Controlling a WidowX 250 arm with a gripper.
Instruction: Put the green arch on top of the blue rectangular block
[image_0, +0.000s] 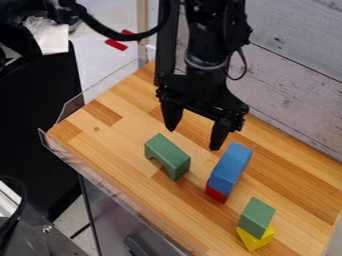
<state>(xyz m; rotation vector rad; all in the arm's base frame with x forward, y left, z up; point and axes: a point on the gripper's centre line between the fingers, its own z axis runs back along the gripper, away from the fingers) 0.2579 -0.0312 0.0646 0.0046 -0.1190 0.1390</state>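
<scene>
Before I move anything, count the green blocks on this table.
2: the green arch on the tabletop near the blue block, and a green block atop a yellow piece. Another could be hidden.

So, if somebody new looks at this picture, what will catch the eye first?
First, the large black robot gripper, hanging open over the light wooden table. Then the bright blue rectangular block on a red block, with the green arch left of it in the picture. Nearer the camera, a green block sits on a yellow block.
</scene>
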